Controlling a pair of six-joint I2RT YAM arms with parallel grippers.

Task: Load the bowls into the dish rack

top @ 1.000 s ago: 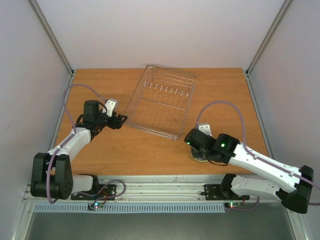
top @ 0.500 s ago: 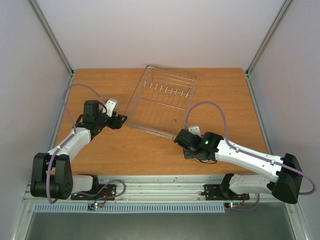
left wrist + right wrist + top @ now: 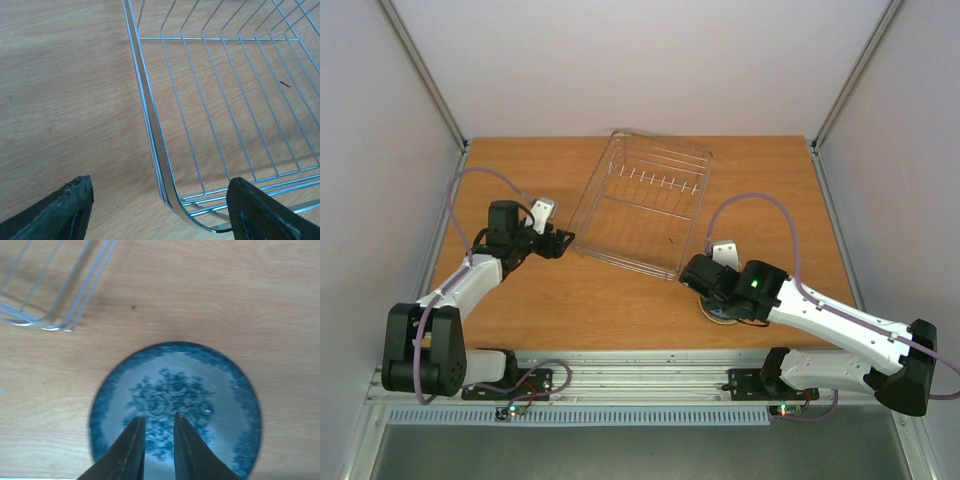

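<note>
The table's [image 3: 620,300] bowl [image 3: 718,318] lies mostly hidden under the right end effector [image 3: 156,420].

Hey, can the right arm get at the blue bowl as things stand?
Probably yes. The right gripper hangs right over the bowl with nothing between them, and the rack lies off to the side, apart from it.

Your left arm [image 3: 470,278] rises from the lower left of the overhead view and reaches up and right. Its wrist is tilted downward and its jaws are spread wide, and in its own camera the fingertips [image 3: 62,212] sit at the two bottom corners. Your right arm [image 3: 825,318] stretches from the lower right toward the centre, wrist bent downward. Its jaws point down at a slant with only a narrow slit between the fingers [image 3: 131,450].
</note>
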